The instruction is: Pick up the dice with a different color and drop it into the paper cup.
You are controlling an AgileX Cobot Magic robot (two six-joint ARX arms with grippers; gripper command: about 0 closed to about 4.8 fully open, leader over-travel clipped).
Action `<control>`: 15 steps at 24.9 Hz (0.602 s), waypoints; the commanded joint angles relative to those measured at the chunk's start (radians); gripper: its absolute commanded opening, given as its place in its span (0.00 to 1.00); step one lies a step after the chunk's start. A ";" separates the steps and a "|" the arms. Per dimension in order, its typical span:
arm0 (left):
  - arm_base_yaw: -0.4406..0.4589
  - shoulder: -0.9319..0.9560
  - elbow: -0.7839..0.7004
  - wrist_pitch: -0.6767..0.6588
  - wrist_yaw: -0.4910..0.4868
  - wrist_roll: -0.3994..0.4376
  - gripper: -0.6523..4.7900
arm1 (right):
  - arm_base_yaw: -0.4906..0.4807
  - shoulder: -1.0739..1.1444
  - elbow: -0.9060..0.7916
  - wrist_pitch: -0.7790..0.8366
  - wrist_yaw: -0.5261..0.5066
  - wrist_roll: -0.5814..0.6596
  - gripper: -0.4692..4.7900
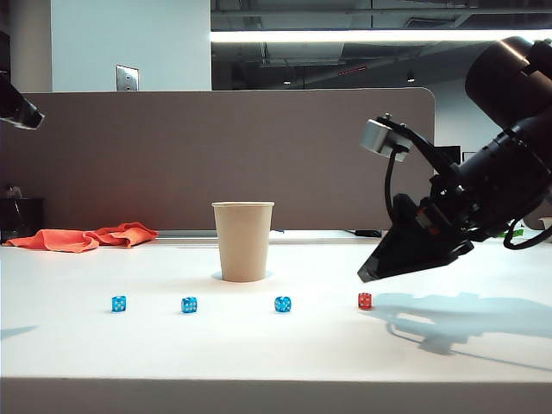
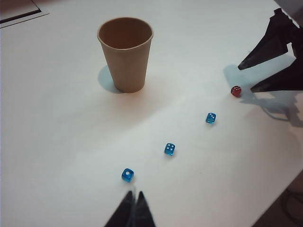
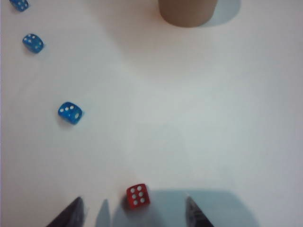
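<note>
Red die (image 3: 138,196) btwn wide right gripper (image 3: 132,213) jaws.

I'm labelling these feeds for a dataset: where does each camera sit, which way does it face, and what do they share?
Exterior: low at the table's front edge, facing the paper cup; right end effector open, near the red die.
Left wrist: high, angled down over three blue dice; left end effector shut.
Right wrist: looking down, open fingertips flanking the red die.
All three share cup and red die.

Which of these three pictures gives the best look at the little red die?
The right wrist view: the red die is closest, six white dots clear, between the open right gripper's fingers. In the exterior and left wrist views it is a tiny red speck.
</note>
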 commanded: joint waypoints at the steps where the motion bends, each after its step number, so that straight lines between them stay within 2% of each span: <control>1: 0.000 -0.002 0.002 0.010 0.006 0.000 0.11 | 0.000 -0.001 0.002 -0.016 -0.007 -0.035 0.61; 15: 0.000 -0.002 0.002 0.010 0.006 0.000 0.11 | 0.000 0.026 0.002 -0.007 -0.006 -0.128 0.59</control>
